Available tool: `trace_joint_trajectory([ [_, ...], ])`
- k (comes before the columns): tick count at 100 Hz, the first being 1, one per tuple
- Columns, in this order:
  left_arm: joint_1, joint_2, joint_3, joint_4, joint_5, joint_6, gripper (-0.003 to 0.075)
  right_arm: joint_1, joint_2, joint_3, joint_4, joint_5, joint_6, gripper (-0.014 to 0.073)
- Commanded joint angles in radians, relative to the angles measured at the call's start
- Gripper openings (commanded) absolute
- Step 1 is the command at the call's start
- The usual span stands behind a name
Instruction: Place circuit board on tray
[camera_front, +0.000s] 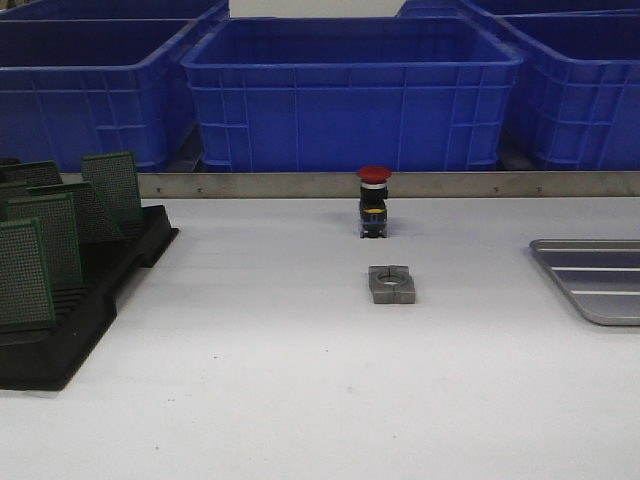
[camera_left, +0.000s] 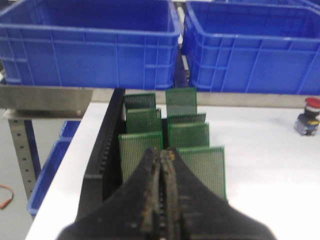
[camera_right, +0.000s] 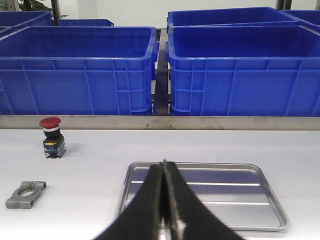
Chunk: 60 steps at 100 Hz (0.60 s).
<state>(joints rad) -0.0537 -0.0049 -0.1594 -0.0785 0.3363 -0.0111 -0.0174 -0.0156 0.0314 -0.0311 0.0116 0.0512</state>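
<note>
while both arms' fingers (camera_left: 162, 165) (camera_right: 164, 172) sit pressed together, circuit boards (camera_front: 45, 235) upright in rack (camera_front: 70, 330), button (camera_front: 374, 200), clamp (camera_front: 391, 284) between, tray (camera_front: 600, 285) bare

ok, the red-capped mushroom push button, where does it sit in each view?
Front view: the red-capped push button stands at centre, just before the metal rail, behind the grey metal clamp block.
Left wrist view: at the right edge, right of the green circuit boards.
Right wrist view: at the left, beyond the clamp block.
Shared landmark: the blue plastic bins behind the rail, in all three.
</note>
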Motion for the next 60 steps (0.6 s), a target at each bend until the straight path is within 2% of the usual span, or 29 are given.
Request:
trace_joint_trajectory([
  [1, 0.002, 0.013, -0.104, -0.011, 0.021, -0.007, -0.002, -0.004, -0.021, -0.017, -0.005, -0.088, -0.003, -0.0113],
  [19, 0.002, 0.177, -0.243, -0.014, 0.156, -0.014, -0.002, -0.004, -0.021, -0.017, -0.005, -0.088, -0.003, -0.0113],
  [49, 0.002, 0.563, -0.463, -0.018, 0.246, -0.014, -0.0018, -0.004, -0.021, -0.017, -0.005, -0.088, -0.003, -0.0113],
  [54, 0.002, 0.623, -0.5, -0.023, 0.269, -0.007, -0.0002, -0.004, -0.021, -0.017, -0.005, -0.088, -0.003, -0.0113],
  [60, 0.002, 0.69, -0.543, -0.023, 0.295, 0.003, 0.0061, -0.004, -0.021, -0.017, -0.005, -0.088, -0.003, -0.0113],
])
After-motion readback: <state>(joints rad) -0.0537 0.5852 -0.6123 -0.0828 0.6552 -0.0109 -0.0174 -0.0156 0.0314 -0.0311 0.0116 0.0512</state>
